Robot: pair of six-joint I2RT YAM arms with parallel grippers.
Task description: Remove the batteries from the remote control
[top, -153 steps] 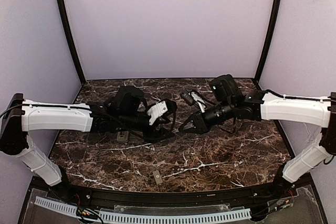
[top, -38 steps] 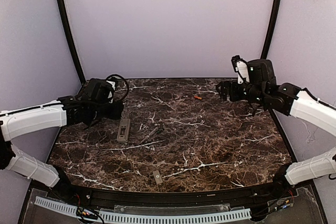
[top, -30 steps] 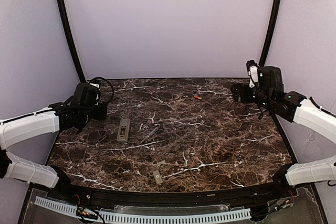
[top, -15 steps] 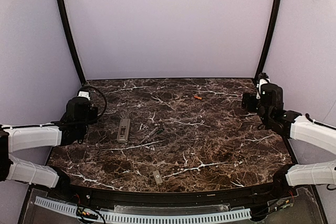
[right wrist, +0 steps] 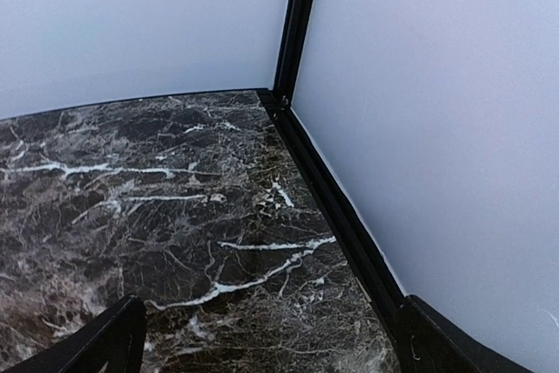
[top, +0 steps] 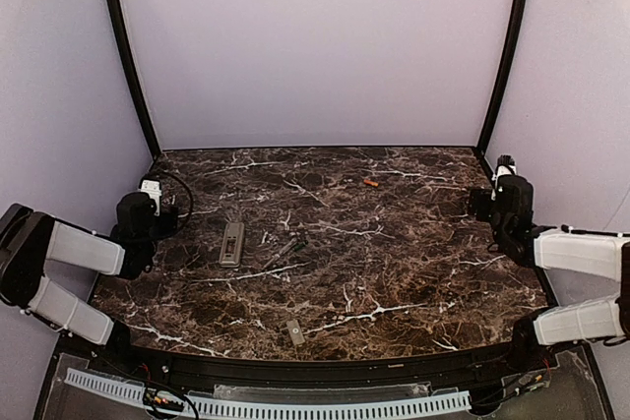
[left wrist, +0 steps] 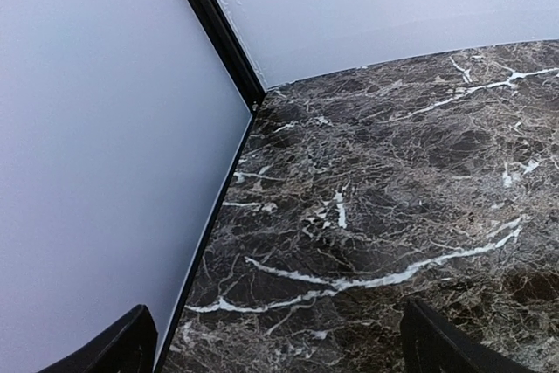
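The remote control [top: 231, 243] lies grey back up on the marble table [top: 394, 272], left of centre. Just to its right lies a thin dark grey battery [top: 285, 251], at a slant. An orange-red battery [top: 370, 183] rests farther back, near the middle. My left gripper [top: 162, 211] is folded back at the table's left edge, open and empty; its wrist view shows only marble between the fingertips [left wrist: 122, 351]. My right gripper [top: 489, 202] sits at the right edge, also open and empty, its fingertips [right wrist: 100, 347] over bare marble by the wall.
A small flat grey cover piece [top: 295, 332] lies near the front edge. Lilac walls and black corner posts [top: 128, 56] close in the table on three sides. The left wrist view looks into the back left corner [left wrist: 258, 98], the right wrist view into the back right corner [right wrist: 279, 98].
Both arms have drawn back from the middle to the table's sides and folded low. The left gripper's jaws have spread wider. The remote and batteries have stayed put over the last second.
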